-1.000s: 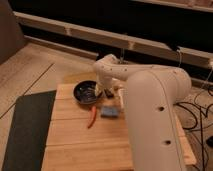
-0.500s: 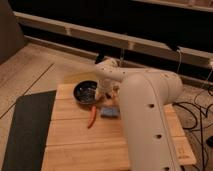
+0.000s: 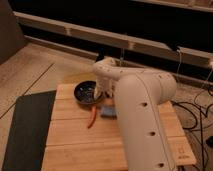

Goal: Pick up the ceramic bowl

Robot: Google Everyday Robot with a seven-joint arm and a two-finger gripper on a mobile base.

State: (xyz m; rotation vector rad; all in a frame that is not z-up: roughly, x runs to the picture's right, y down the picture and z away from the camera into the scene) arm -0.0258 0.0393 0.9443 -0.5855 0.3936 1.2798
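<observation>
At the far left a dark mat lies flat against the wooden table. The ceramic bowl stands on the table's back left part, upright with its mouth facing up. Being round, it has no long axis to speak of.

The gripper hangs at the bowl's right rim, reaching down from the bent wrist above it. It seems to dip just inside the rim, though the view is too dim there to be sure, and it is partly open.

Compared with a second ago, the gripper has moved lower, staying at the bowl's right rim. The white arm still covers about the same part of the table's right side. The bowl has not moved.

The bowl is shallow, glossy and dark navy-black, with pale glints inside.

Just in front of it, to the right, lies a thin orange-red stick, slanting toward the near edge. A small blue rectangular pad lies just beside the stick, partly under the arm. Cables trail across the floor at the far right.
</observation>
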